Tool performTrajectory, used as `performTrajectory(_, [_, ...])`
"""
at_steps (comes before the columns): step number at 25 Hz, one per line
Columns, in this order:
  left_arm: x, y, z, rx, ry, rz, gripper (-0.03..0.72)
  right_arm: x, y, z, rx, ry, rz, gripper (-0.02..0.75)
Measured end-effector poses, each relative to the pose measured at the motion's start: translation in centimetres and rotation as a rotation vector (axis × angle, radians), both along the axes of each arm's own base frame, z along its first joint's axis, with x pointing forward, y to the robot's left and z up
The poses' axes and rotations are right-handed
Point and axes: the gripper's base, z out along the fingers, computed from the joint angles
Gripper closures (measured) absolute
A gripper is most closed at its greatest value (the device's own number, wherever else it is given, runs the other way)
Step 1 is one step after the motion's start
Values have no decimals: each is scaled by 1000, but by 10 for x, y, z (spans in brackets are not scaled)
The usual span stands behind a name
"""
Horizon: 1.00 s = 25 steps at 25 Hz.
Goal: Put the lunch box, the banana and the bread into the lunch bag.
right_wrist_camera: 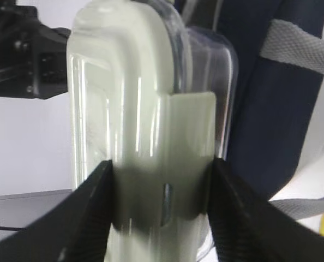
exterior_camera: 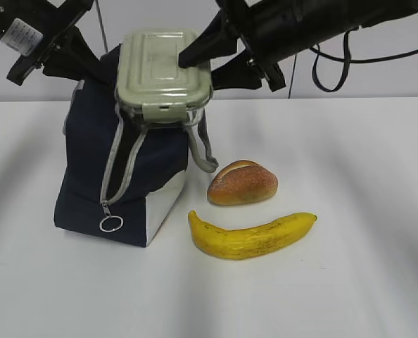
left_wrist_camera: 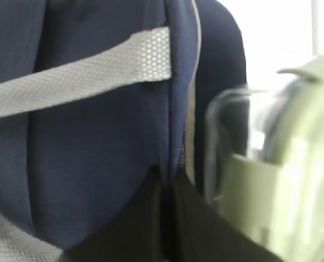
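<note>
The navy lunch bag (exterior_camera: 96,162) stands at the left, unzipped down its front. My right gripper (exterior_camera: 202,67) grips the lunch box (exterior_camera: 160,67) and holds it on edge at the bag's mouth, green lid toward the exterior camera. In the right wrist view the fingers (right_wrist_camera: 91,207) clamp the lunch box (right_wrist_camera: 129,109) across lid and clear base, with the bag (right_wrist_camera: 271,109) behind. My left gripper (exterior_camera: 100,67) is shut on the bag's top edge; the left wrist view shows its gripper (left_wrist_camera: 167,188) pinching the navy fabric (left_wrist_camera: 96,136), with the lunch box (left_wrist_camera: 282,185) blurred at the right. The bread (exterior_camera: 242,183) and the banana (exterior_camera: 251,236) lie on the table right of the bag.
The zipper's ring pull (exterior_camera: 111,224) hangs low at the bag's front. Grey strap handles (exterior_camera: 203,151) droop over the bag's right side toward the bread. A black cable loop (exterior_camera: 332,67) hangs behind the right arm. The white table (exterior_camera: 364,176) stretches to the right.
</note>
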Motion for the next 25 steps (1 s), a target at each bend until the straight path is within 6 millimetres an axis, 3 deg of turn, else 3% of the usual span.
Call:
performTrajectory(4, [0, 0, 0, -5, 0, 0, 691, 6, -1, -19, -83, 25, -12, 374])
performTrajectory(10, [0, -1, 1, -12, 1, 1, 691, 6, 1, -22, -144, 24, -26, 374])
performTrajectory(20, [0, -1, 1, -14, 1, 1, 691, 2, 45, -8, -398, -79, -44, 370])
performTrajectory(25, [0, -1, 1, -13, 1, 1, 691, 12, 66, -26, -407, -51, -41, 369])
